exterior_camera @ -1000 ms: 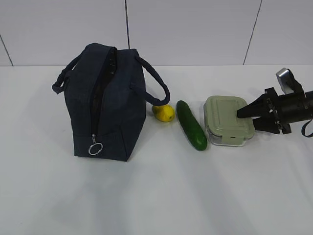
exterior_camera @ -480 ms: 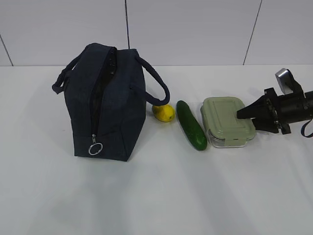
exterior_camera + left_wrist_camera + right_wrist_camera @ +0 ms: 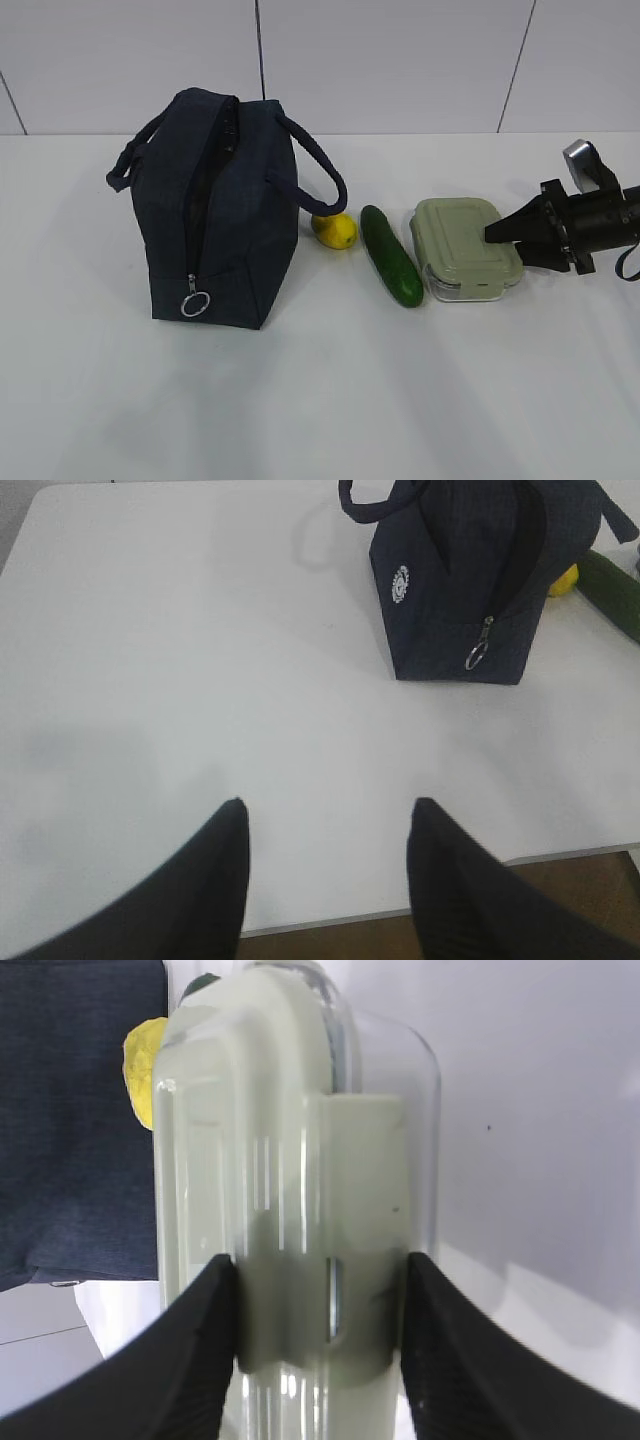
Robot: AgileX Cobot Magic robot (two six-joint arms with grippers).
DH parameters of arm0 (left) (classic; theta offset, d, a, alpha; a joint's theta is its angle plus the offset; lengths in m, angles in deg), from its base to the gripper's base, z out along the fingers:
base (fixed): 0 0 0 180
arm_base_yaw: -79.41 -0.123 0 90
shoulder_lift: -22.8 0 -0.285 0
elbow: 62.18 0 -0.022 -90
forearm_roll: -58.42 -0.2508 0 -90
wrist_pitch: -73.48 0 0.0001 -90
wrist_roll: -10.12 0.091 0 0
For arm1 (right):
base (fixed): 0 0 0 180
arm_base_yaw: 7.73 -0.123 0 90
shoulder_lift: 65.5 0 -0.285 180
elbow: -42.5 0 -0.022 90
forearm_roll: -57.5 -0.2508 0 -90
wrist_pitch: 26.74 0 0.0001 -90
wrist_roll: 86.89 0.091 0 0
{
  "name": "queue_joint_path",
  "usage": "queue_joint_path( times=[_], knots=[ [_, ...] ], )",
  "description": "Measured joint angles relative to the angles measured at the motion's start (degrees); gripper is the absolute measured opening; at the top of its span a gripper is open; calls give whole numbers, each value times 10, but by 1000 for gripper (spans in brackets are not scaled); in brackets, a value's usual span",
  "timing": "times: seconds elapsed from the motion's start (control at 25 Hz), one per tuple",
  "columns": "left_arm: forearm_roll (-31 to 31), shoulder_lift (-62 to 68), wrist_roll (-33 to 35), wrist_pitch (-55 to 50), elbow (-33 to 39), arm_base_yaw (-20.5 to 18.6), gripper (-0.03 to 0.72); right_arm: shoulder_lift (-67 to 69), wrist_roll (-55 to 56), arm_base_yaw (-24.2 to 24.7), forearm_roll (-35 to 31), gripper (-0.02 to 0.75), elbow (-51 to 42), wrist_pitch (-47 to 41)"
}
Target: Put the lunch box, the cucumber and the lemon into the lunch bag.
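Exterior view: the boxy dark navy fabric lunch bag [image 3: 215, 210] stands on the white desk [image 3: 320, 400], zipper open. Right of the bag lie, in order, the small yellow lemon [image 3: 335, 230], the dark green cucumber [image 3: 390, 255] and the clear lunch box with sage-green lid [image 3: 467, 247]. The right gripper [image 3: 492, 232] touches the box's right side.

Left wrist view: the left gripper [image 3: 325, 830] has its jaws spread wide, holding nothing, well away from the bag [image 3: 470, 580].

Right wrist view: the right gripper [image 3: 320, 1300] has both jaws set against the lunch box [image 3: 300, 1160] latch tab.
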Motion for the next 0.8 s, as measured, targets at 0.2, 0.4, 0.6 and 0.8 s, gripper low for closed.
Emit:
queue_joint_path(
  times=[0.2, 0.4, 0.6, 0.8],
  knots=[
    [0, 0, 0, 0, 0, 0, 370, 0, 0, 0, 0, 357, 0, 0],
    [0, 0, 0, 0, 0, 0, 370, 1, 0, 0, -16, 357, 0, 7],
    [0, 0, 0, 0, 0, 0, 370, 1, 0, 0, -26, 356, 0, 11],
    [0, 0, 0, 0, 0, 0, 361, 1, 5, 0, -34, 355, 0, 11]
  ],
)
